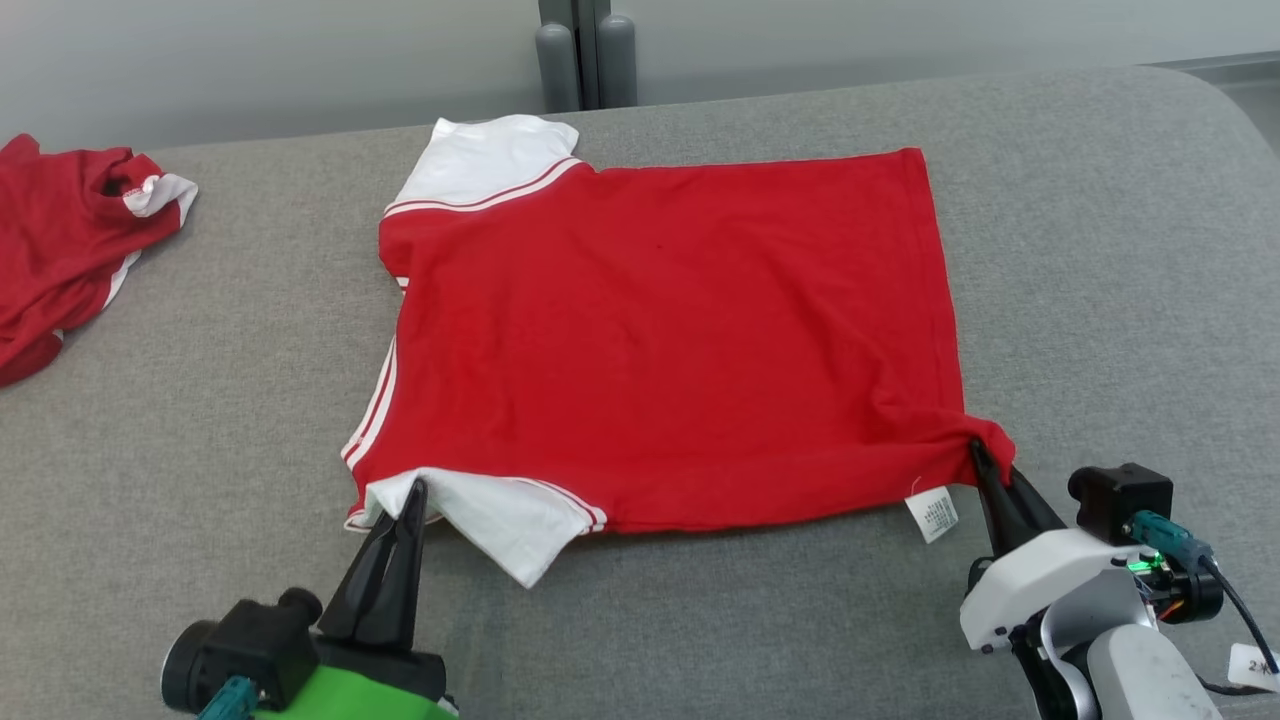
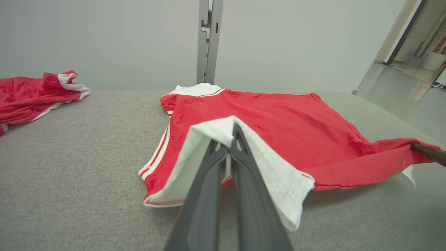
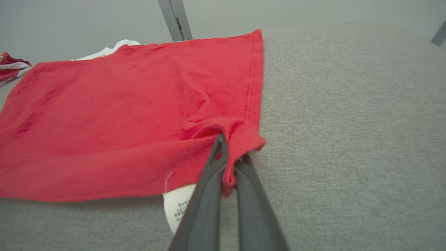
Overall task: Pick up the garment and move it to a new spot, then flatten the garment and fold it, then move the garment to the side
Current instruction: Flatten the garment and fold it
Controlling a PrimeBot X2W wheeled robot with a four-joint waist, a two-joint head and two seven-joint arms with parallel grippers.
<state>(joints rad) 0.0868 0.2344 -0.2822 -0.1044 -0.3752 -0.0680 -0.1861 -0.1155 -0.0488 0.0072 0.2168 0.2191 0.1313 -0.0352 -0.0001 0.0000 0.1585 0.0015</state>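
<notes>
The garment (image 1: 660,330) is a red T-shirt with white sleeves, spread nearly flat on the grey padded surface, collar end to the left. My left gripper (image 1: 413,492) is shut on the near white sleeve (image 2: 212,139), lifting it a little. My right gripper (image 1: 978,452) is shut on the near hem corner (image 3: 240,139), which bunches around the fingers. A white care label (image 1: 932,515) hangs out beside that corner. The far sleeve (image 1: 490,155) lies flat at the back.
A second red and white garment (image 1: 70,240) lies crumpled at the far left of the grey surface (image 1: 1100,250). A grey post (image 1: 587,55) stands behind the back edge. Bare surface lies to the right of the shirt.
</notes>
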